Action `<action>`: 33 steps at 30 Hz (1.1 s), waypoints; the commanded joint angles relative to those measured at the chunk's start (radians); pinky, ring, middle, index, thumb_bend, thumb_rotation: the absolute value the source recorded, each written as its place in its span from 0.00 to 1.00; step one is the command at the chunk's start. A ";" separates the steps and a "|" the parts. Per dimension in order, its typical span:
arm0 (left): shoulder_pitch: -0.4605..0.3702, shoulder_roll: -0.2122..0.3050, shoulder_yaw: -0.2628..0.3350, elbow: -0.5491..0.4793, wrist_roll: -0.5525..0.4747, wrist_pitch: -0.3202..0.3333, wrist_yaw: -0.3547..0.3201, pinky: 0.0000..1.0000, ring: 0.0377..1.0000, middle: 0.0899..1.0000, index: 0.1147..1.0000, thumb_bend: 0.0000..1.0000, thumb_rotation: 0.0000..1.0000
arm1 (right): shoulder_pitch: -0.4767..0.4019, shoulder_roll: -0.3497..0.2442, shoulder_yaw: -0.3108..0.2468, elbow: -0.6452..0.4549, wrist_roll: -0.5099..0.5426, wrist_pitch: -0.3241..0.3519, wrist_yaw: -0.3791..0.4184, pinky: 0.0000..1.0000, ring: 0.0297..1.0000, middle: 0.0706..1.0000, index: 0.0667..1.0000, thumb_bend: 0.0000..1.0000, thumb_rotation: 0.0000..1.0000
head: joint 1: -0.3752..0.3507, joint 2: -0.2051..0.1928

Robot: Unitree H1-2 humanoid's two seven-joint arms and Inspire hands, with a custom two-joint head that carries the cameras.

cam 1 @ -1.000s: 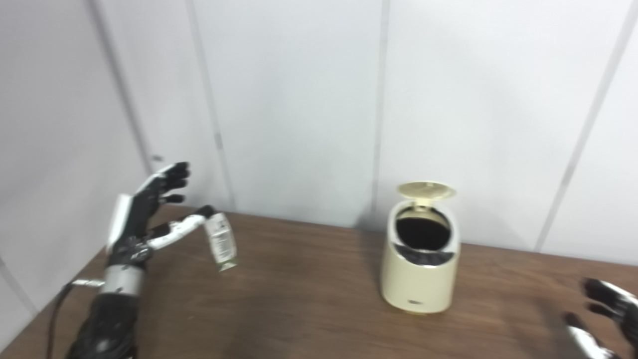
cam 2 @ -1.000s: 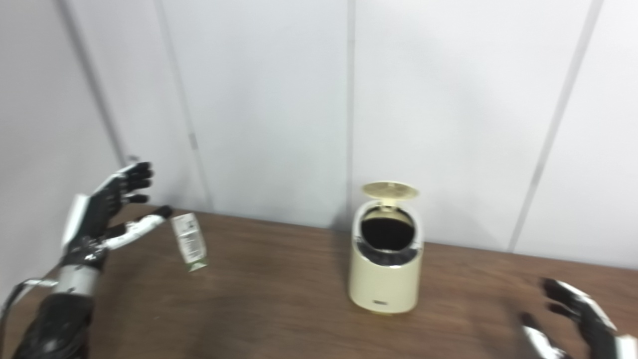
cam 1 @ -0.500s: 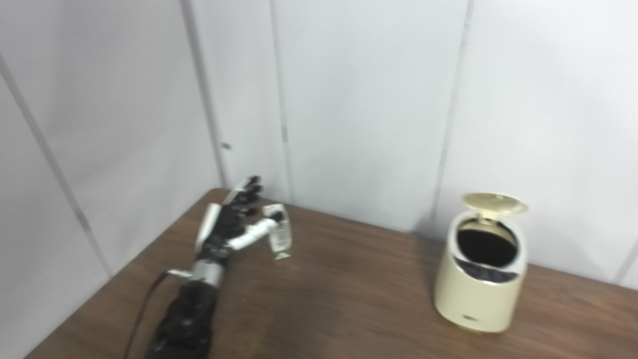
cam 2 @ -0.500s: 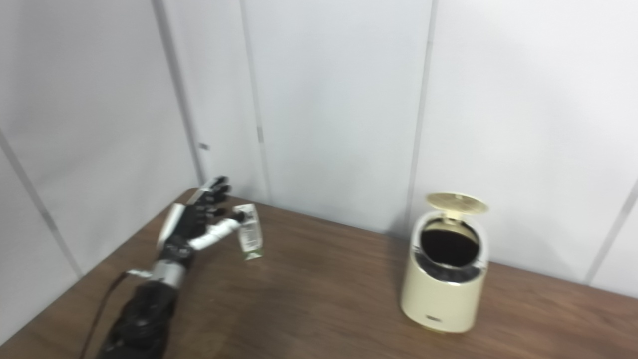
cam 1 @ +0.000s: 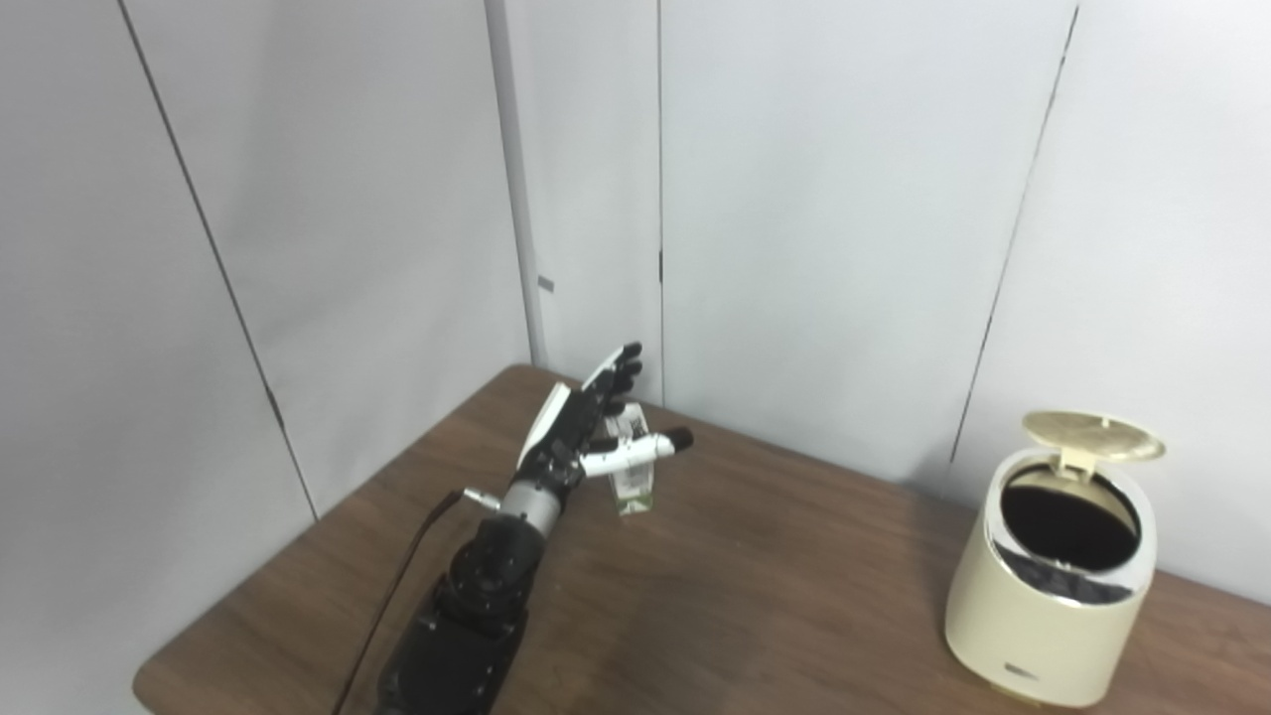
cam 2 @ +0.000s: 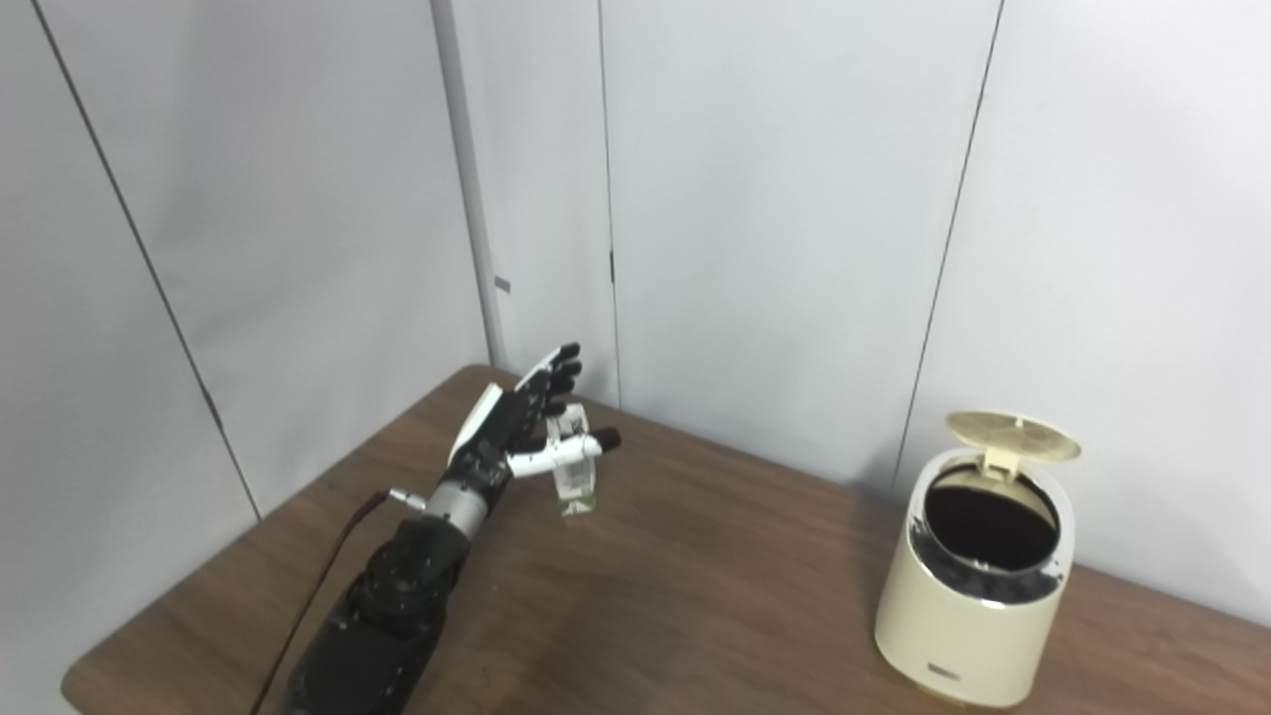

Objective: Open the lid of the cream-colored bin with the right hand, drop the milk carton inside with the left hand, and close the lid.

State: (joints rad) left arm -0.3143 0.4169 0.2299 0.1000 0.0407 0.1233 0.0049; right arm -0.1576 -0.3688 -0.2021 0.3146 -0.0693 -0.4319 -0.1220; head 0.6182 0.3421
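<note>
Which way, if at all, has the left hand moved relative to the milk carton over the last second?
Yes. The left hand has moved right against the milk carton: its thumb now crosses the carton's front, where before only the tip reached the near edge. The camera also shifted.

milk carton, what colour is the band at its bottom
Green, under a white body with dark print on the milk carton; it shows best in the left eye view.

Dark wood-grain tabletop [cam 1: 755, 596], its far-left corner set into the angle of two pale grey panelled walls [cam 1: 814, 199]. Thin dark vertical seams [cam 1: 1013, 248] divide the panels. Lighting is even and diffuse.
</note>
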 commanded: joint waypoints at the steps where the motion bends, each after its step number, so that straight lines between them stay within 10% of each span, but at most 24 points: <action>1: -0.044 0.039 0.013 0.003 -0.010 0.017 -0.007 0.95 0.97 0.98 1.00 1.00 0.45 | 0.034 0.023 0.002 0.058 0.027 -0.026 0.007 0.47 0.59 0.61 0.58 0.36 0.58 | -0.004 -0.008; 33: -0.039 0.036 0.071 0.145 -0.094 -0.222 0.003 0.87 0.92 0.91 0.95 0.99 0.35 | 0.029 0.065 -0.004 0.059 -0.003 0.017 0.001 0.47 0.59 0.61 0.58 0.44 0.62 | -0.080 -0.043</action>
State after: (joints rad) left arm -0.3283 0.4163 0.2938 0.2752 -0.0469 -0.0595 0.0107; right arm -0.1796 -0.3534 -0.2180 0.3418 -0.0750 -0.4252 -0.1041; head 0.5400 0.2915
